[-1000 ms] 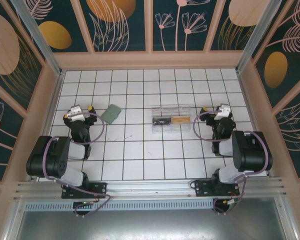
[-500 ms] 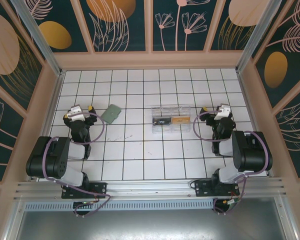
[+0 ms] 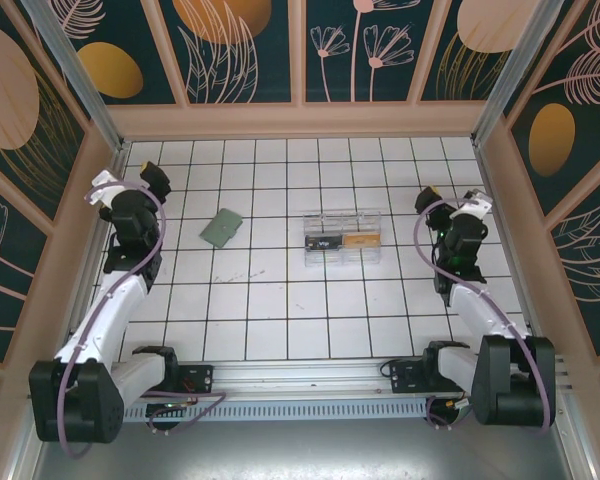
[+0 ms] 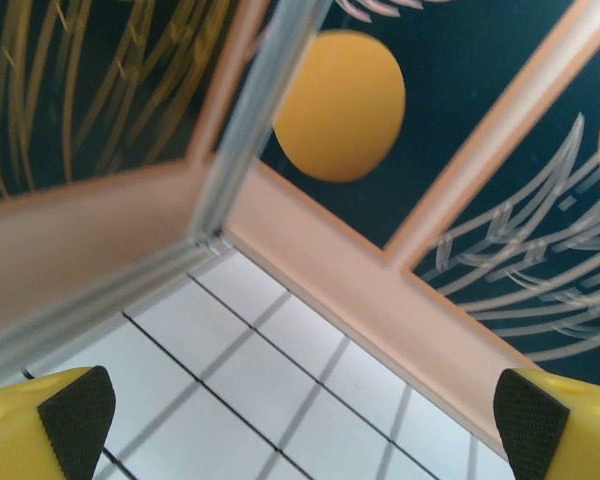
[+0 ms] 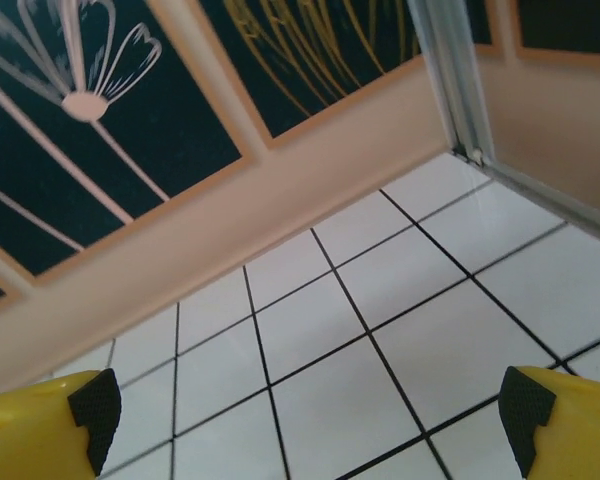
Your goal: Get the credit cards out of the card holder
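Right of the card holder [image 3: 221,228] lies a clear plastic box [image 3: 342,238]. Left gripper [image 4: 300,425] and right gripper [image 5: 310,410] gape wide, empty.

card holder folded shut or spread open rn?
Folded shut, it seems: the card holder lies flat as one grey-green panel, not two spread side by side. Too small to be sure.

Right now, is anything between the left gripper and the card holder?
Nothing visible. Only bare tiles lie between the open left gripper and the card holder; the clear box sits apart on its far side.
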{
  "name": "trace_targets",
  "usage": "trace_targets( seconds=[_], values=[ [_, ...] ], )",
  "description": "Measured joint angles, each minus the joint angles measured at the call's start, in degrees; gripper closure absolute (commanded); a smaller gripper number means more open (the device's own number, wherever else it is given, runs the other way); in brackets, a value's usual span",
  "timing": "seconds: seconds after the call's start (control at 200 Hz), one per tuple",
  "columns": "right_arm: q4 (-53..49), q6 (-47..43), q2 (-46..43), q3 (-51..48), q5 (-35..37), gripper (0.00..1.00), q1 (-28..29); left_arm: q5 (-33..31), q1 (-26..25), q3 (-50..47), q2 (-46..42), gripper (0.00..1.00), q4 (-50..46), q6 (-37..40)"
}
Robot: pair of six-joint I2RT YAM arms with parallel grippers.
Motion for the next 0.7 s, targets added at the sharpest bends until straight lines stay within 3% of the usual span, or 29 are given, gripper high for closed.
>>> trace_targets(
  seconds=[0.235,0.445,0.701],
  values=[
    [-12.4,8.2,-2.4,4.4,-7.6,0.01,2.1,13.0,0.0,-7.2,2.7,0.01,-3.7,-5.4],
    [-17.7,7.7,-2.2,6.2,-9.3,0.01,18.7,22.1,0.0,-5.1,13.9,0.02,-3.9,-5.2],
    [-20.5,7.2,1.3,8.3,-6.1,0.01,32.5,27.4,-2.8,9.7,34.3,0.08,-5.2,-1.6]
  ],
)
